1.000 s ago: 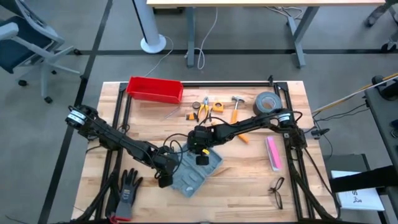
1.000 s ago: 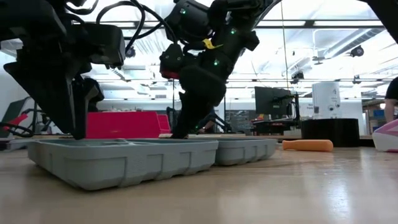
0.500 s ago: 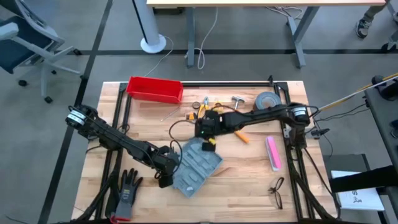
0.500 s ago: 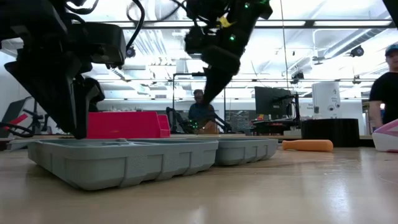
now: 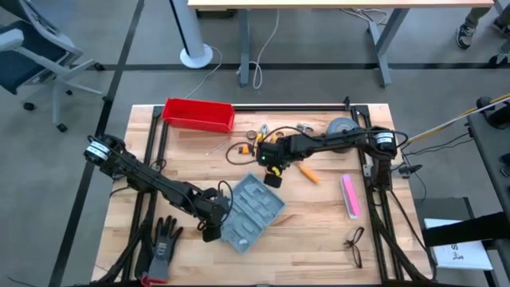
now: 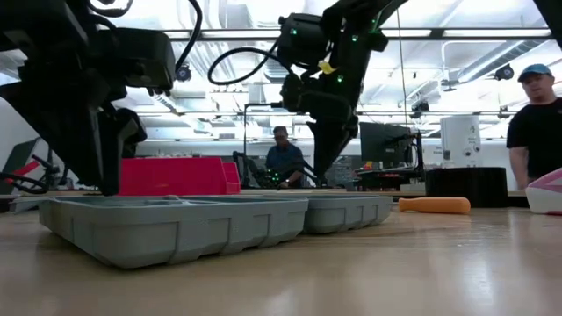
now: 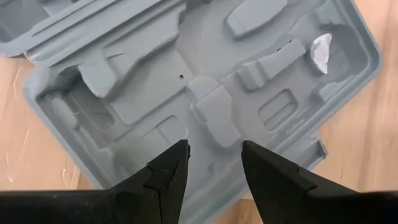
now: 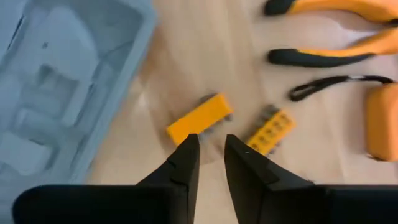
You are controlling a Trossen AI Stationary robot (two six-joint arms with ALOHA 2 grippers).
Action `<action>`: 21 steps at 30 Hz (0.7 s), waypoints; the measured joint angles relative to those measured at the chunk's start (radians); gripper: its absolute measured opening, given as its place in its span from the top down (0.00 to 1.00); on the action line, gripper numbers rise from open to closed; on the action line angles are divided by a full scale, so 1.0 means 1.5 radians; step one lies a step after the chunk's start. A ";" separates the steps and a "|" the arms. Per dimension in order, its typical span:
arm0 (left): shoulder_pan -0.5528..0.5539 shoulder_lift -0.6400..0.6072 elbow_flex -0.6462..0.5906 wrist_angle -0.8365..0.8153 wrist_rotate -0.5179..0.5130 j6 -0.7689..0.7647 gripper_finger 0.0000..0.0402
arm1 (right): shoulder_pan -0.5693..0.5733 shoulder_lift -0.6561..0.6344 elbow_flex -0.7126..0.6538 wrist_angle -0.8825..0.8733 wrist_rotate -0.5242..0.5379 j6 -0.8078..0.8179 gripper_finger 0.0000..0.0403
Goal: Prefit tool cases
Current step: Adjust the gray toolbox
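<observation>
Your right gripper (image 5: pixel 271 169) has pulled back off the tool case (image 5: pixel 249 210) and now hovers just beyond the case's far edge, above bare wood. Its fingers (image 8: pixel 185 163) stand slightly apart with nothing between them, so it has let go. A second ago it was down inside the case's far half; that suggests one piece was just seated or dropped. Right under it lie two small yellow bit holders (image 8: pixel 198 118), close to the case, with the orange-handled pliers (image 8: pixel 336 53) a little farther off. They look like your next pick.

Your left gripper (image 7: pixel 214 163) has not moved: it sits at the case's near-left edge, fingers parted, gripping nothing. The case lies open and flat mid-table, its moulded slots mostly unfilled.
</observation>
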 joint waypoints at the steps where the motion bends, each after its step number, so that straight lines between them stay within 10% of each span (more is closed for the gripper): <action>1: 0.000 0.000 0.000 0.000 0.002 0.001 0.61 | 0.006 0.000 -0.004 0.009 0.000 -0.002 0.84; 21: -0.001 0.001 0.000 -0.028 0.016 0.007 0.61 | 0.212 0.031 -0.017 0.061 0.020 0.008 0.73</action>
